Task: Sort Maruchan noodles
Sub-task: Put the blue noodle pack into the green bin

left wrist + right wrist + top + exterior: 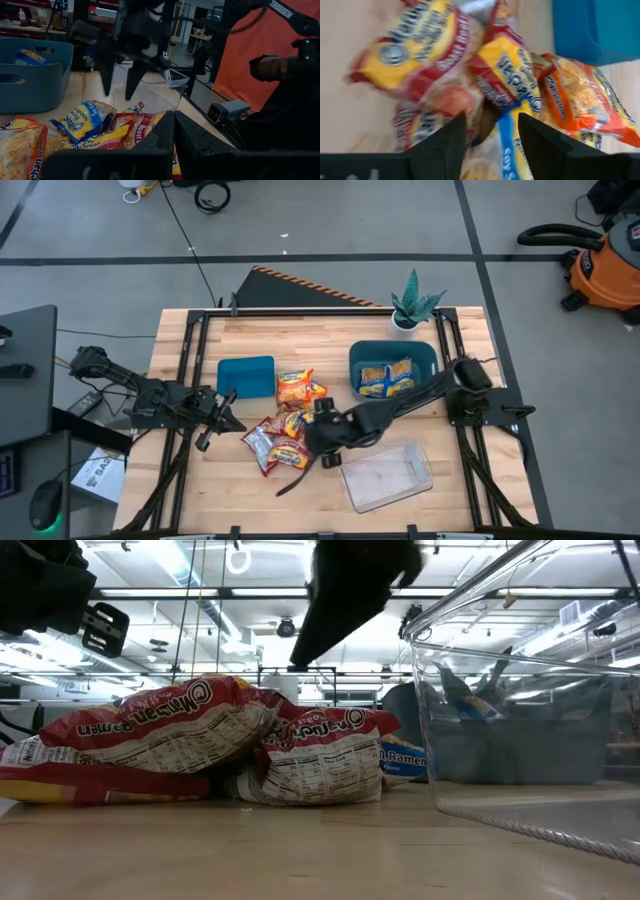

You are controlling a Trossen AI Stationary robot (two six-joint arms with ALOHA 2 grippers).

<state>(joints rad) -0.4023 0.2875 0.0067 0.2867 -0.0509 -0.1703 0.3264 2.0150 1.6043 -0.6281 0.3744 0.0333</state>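
Observation:
The Maruchan noodles lie heaped on the table's middle: red-and-yellow, orange and one blue-and-yellow packet. More blue-and-yellow packets rest in the right teal bin. My right gripper hangs open just above the pile, fingers pointing down, the blue packet below the gap. The left wrist view shows its fingertips clear of the packets. My left gripper waits shut at the pile's left side.
A second teal bin sits left of the pile's far end. A clear plastic tray stands near the table's near edge, right of the pile. A potted plant is at the far edge. Bare wood lies along the near-left part.

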